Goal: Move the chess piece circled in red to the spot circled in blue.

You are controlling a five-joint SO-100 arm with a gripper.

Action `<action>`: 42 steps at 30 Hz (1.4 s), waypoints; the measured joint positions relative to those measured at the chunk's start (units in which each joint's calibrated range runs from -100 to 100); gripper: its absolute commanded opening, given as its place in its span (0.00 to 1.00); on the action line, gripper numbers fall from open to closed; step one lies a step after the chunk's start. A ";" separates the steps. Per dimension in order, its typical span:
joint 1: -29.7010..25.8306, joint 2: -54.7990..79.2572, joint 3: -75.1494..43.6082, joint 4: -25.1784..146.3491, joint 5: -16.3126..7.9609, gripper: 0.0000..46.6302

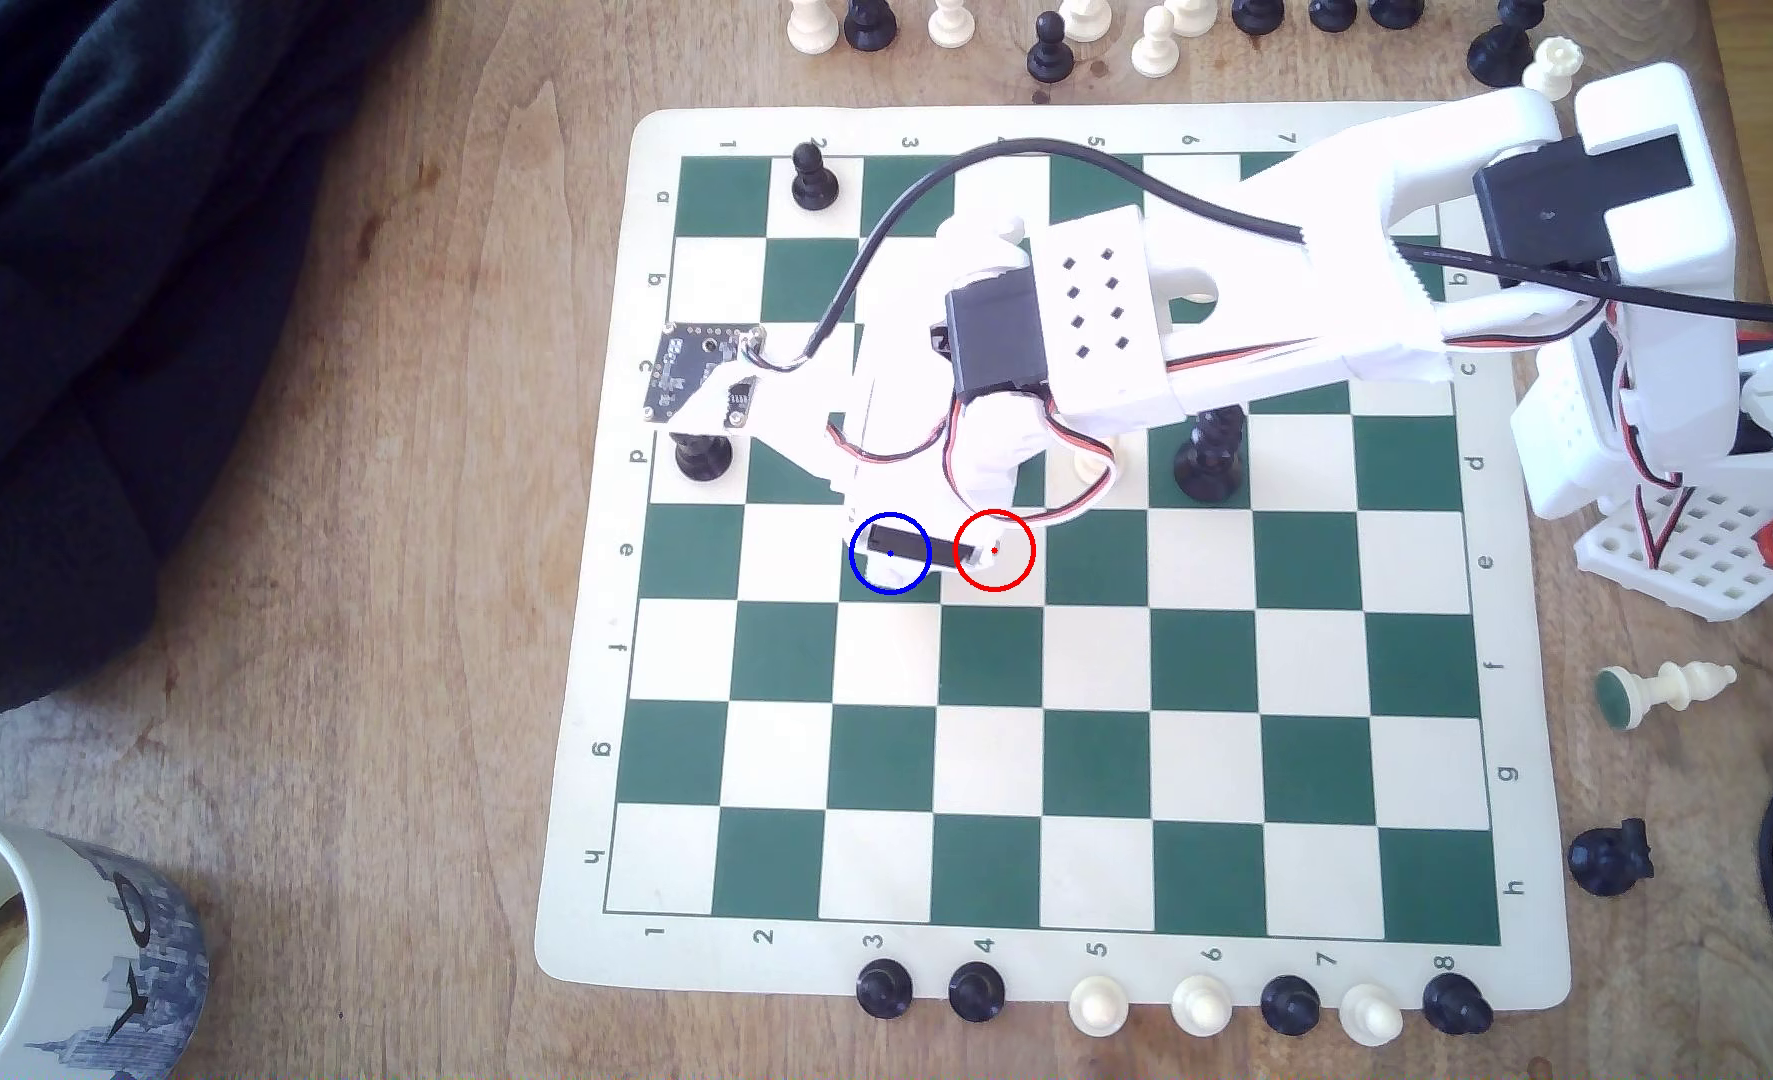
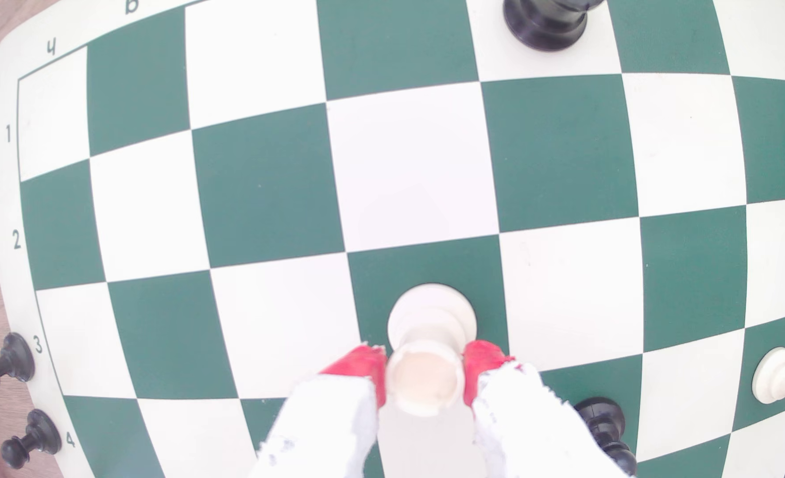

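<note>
The chess piece [image 2: 429, 349], a small cream pawn, stands upright between my red-padded fingertips [image 2: 360, 367], which press on both sides of its round head. My gripper [image 2: 425, 372] is shut on it. Its flared base lies over a dark green square [image 2: 381, 280]; whether it rests on the board or hangs just above, I cannot tell. In the exterior view my gripper [image 1: 918, 540] hovers over the spot [image 1: 889, 554], the blue-circled green square, and hides the pawn. The red-circled white square [image 1: 994, 550] sits right beside it.
A tall black piece [image 1: 1211, 457] and a cream piece [image 1: 1095, 462] stand under the arm; black pawns [image 1: 703, 452] [image 1: 812, 177] stand toward the exterior view's left. Close to my fingers are a black pawn [image 2: 604, 427] and a cream pawn [image 2: 783, 384]. A mug [image 1: 40, 955] stands off the board.
</note>
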State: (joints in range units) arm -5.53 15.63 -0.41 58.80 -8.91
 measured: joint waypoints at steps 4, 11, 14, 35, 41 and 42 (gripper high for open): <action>0.44 0.00 0.00 0.00 0.00 0.02; 0.44 0.00 0.00 0.00 0.00 0.38; 0.44 0.00 0.00 0.00 0.00 0.40; -0.22 -11.48 5.15 9.32 0.00 0.39; -3.47 -24.38 21.96 5.58 0.00 0.31; -3.54 -26.31 24.94 4.14 0.00 0.26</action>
State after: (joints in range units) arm -9.07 -10.68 24.54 62.95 -8.91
